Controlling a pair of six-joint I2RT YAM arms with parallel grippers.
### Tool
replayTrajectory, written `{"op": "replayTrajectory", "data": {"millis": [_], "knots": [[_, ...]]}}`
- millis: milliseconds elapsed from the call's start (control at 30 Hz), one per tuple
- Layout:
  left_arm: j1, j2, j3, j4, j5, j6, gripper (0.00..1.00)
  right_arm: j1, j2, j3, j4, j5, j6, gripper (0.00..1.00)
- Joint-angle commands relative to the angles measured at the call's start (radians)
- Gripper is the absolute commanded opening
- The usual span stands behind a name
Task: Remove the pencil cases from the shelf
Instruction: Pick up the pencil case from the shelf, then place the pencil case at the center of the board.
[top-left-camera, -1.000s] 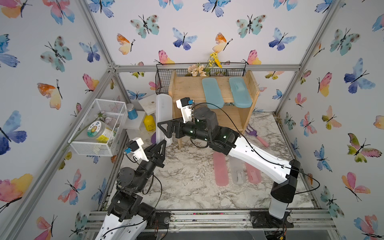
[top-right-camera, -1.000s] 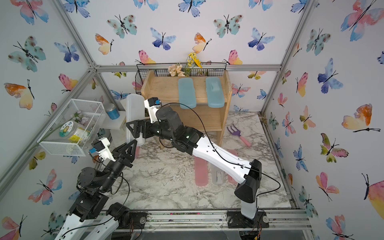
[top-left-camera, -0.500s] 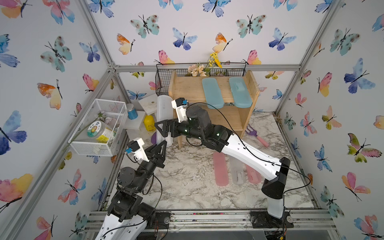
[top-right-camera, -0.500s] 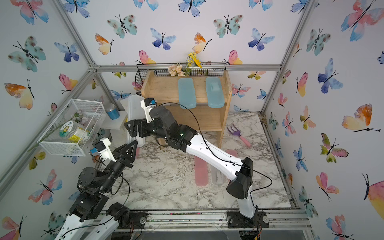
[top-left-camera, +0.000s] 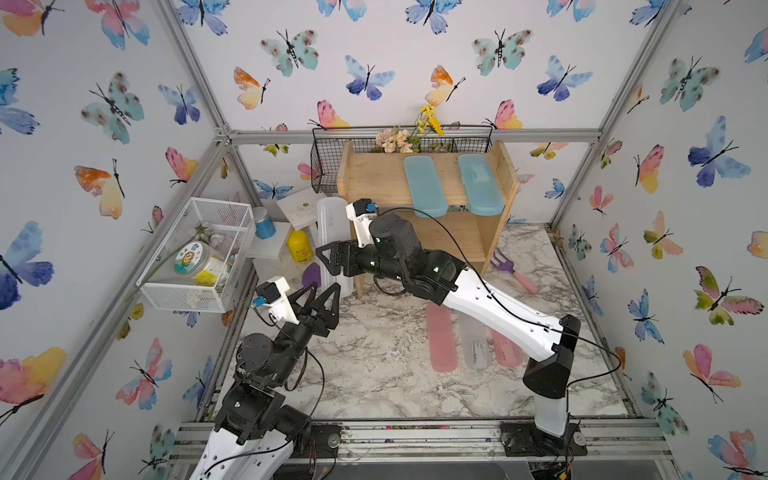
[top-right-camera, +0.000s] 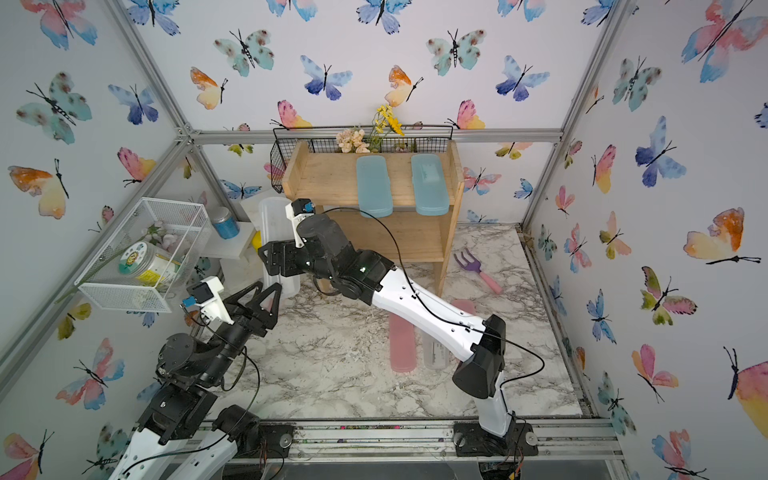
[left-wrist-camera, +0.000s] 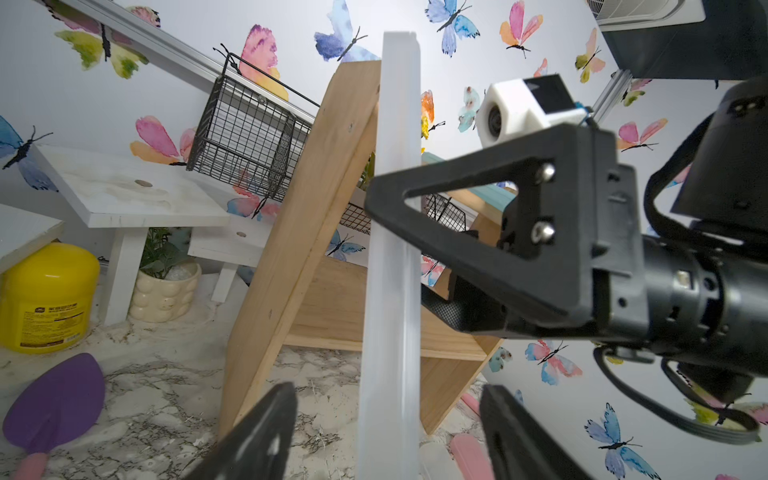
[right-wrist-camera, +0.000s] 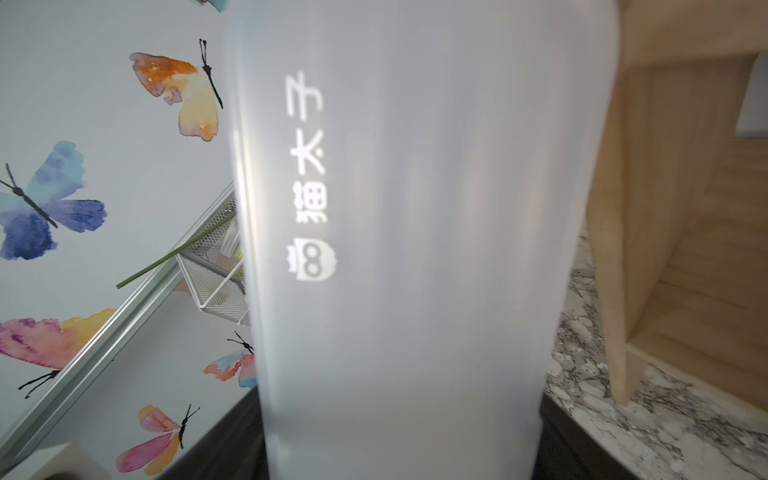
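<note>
The left pincer (top-left-camera: 324, 291), clamped a second earlier, stood open around the upright frosted pencil case (top-left-camera: 331, 224), now gripped by the right pincer (top-left-camera: 329, 260) beside the shelf (top-left-camera: 374, 183), which held two teal pencil cases (top-left-camera: 424, 185). The tabletop (top-left-camera: 374, 365) was marble, the walls (top-left-camera: 374, 41) butterfly-papered.

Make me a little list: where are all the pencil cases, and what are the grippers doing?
shelf: two teal cases on top tier
table: two pink cases, one clear case between them
right gripper: shut on white case, upright beside shelf
left gripper: open around white case's lower end
</note>
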Motion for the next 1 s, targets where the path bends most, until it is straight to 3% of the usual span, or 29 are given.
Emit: {"op": "replayTrajectory", "data": {"millis": [0,167,433,533,667,967], "knots": [[0.001,-0.022,0.012,0.012,-0.049,0.003,0.99,-0.002,-0.054,-0.05,-0.026,0.068,-0.03,0.75],[0.003,-0.037,0.03,-0.022,-0.083,-0.013,0.99,-0.002,-0.188,-0.248,-0.06,0.116,-0.048,0.77],[0.001,-0.014,0.037,-0.088,-0.146,-0.061,0.99,-0.002,-0.523,-0.928,0.004,0.133,0.111,0.78],[0.001,0.014,0.016,-0.067,-0.13,-0.085,0.99,-0.001,-0.56,-1.07,0.02,0.148,0.163,0.79],[0.001,0.053,-0.003,-0.047,-0.104,-0.108,0.99,-0.002,-0.514,-1.136,0.041,0.144,0.201,0.8],[0.002,0.06,-0.035,-0.052,-0.088,-0.119,0.99,-0.026,-0.326,-1.105,0.091,0.121,0.234,0.83]]}}
